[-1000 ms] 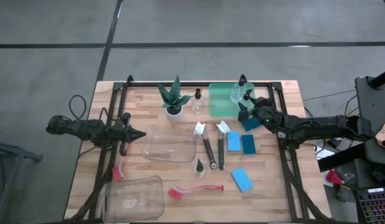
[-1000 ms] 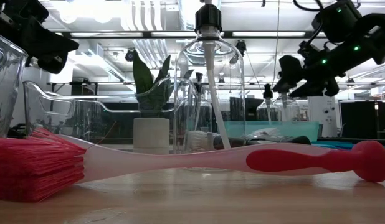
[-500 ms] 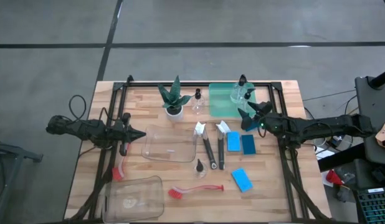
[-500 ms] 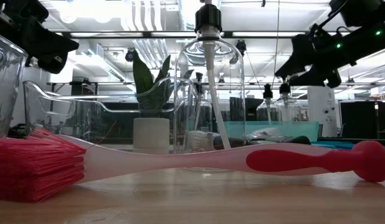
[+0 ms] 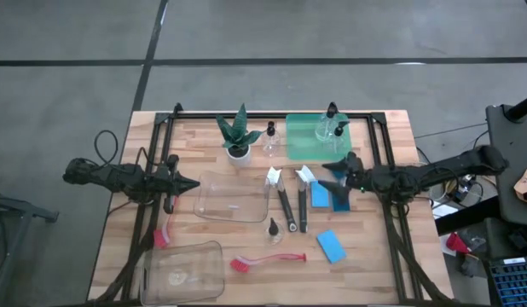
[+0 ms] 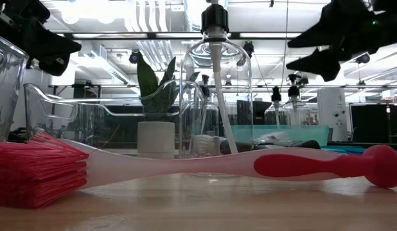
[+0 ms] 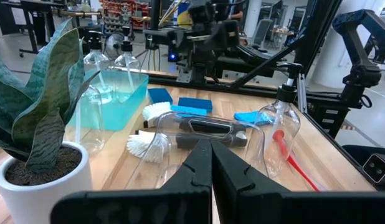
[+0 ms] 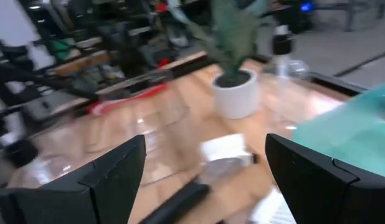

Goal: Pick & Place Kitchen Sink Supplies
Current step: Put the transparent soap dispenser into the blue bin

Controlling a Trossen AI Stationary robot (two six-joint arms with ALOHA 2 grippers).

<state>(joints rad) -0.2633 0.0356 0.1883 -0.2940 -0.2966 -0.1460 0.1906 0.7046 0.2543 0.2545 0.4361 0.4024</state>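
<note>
meanwhile, parked at the bench's (image 5: 118,256) left edge: left end effector (image 5: 192,182), clenched on nothing. further right, above the blue sponges (image 5: 329,196) beside the white-headed brushes (image 5: 289,200): right end effector (image 5: 327,175), spread wide, empty. risk: could clip a brush head or snag two touching sponges.

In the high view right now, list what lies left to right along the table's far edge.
Plant → lone bottle → green tray holding two bottles.

Right pincer (image 5: 328,177) spread wide, arm stretched high toward table centre; left pincer (image 5: 194,183) closed, waiting at left.
</note>
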